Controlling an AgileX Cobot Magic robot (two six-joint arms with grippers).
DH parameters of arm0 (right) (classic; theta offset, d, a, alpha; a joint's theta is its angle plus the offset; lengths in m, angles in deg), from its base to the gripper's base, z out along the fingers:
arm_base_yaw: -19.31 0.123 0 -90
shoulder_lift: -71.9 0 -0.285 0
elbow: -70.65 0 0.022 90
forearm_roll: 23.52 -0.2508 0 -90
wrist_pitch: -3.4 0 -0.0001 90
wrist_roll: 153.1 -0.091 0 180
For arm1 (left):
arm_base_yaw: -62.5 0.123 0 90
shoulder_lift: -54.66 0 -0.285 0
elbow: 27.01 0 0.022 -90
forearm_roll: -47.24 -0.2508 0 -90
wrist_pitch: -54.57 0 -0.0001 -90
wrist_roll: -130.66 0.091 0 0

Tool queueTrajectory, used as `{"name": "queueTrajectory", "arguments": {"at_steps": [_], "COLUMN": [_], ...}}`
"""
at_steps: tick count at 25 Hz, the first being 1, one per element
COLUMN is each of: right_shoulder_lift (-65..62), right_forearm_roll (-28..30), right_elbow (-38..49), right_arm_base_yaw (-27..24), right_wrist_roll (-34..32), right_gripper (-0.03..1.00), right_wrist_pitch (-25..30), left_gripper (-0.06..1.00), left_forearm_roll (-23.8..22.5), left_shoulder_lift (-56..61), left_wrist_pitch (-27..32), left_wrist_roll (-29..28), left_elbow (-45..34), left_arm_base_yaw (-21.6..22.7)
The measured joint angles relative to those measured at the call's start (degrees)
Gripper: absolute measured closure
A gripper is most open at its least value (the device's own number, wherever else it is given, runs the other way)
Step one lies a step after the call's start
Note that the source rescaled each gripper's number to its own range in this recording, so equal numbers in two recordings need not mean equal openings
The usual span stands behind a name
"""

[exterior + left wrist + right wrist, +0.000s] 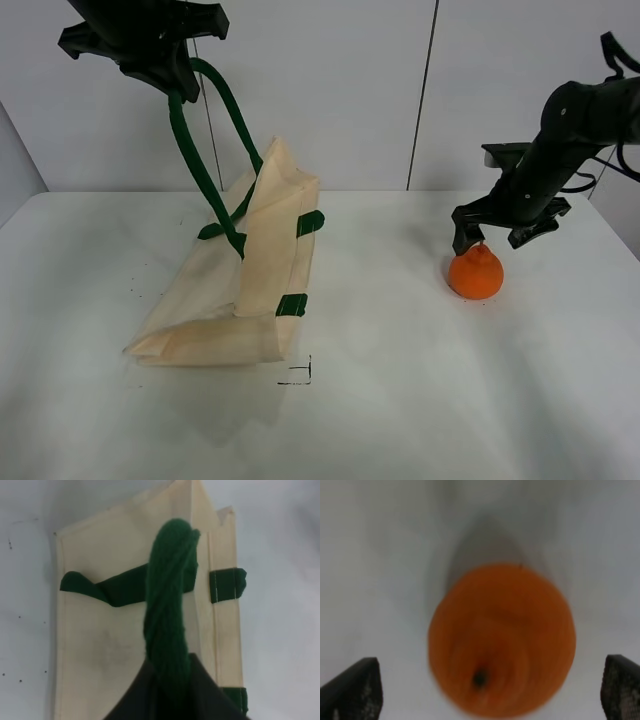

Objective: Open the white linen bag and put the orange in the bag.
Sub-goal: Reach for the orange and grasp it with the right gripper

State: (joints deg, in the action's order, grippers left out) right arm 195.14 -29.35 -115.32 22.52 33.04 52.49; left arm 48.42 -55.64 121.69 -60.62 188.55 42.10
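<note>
The white linen bag (245,280) stands partly lifted on the table's left side, its far end raised. My left gripper (165,60) is shut on one dark green strap handle (195,160) and holds it high above the bag. In the left wrist view the handle (167,605) runs from the gripper down to the bag (100,645). The orange (476,272) sits on the table at the right. My right gripper (495,235) is open just above it, fingers apart on either side of its neck. The right wrist view shows the orange (502,640) between the fingertips (355,690).
A white table (400,400) bears everything. A small black mark (300,375) lies in front of the bag. A white wall with a vertical seam (425,95) stands behind. The second green handle (228,232) lies against the bag's side.
</note>
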Motion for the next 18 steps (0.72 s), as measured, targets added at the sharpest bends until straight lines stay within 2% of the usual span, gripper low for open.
{"name": "queueTrajectory", "arguments": {"at_steps": [5, 14, 16, 18], "right_shoulder_lift": [4.99, 8.31, 8.31, 8.31], "right_forearm_roll": [0.51, 0.18, 0.18, 0.13], "right_elbow": [-0.55, -0.55, -0.55, -0.55], "right_arm_base_yaw": [0.0, 0.0, 0.0, 0.0], "right_wrist_roll": [-1.81, -1.42, -1.43, -1.43], "right_gripper": [-0.03, -0.02, 0.02, 0.1], "right_wrist_pitch": [-5.13, -6.06, -5.76, -5.3], "left_gripper": [0.94, 0.94, 0.94, 0.94], "left_forearm_roll": [0.56, 1.33, 1.33, 1.33], "left_shoulder_lift": [0.0, 0.0, 0.0, 0.0], "left_wrist_pitch": [-0.18, -0.4, -0.4, -0.4], "left_wrist_roll": [0.14, 0.19, 0.19, 0.19], "left_elbow": [0.0, 0.0, 0.0, 0.0], "left_arm_base_yaw": [0.0, 0.0, 0.0, 0.0]}}
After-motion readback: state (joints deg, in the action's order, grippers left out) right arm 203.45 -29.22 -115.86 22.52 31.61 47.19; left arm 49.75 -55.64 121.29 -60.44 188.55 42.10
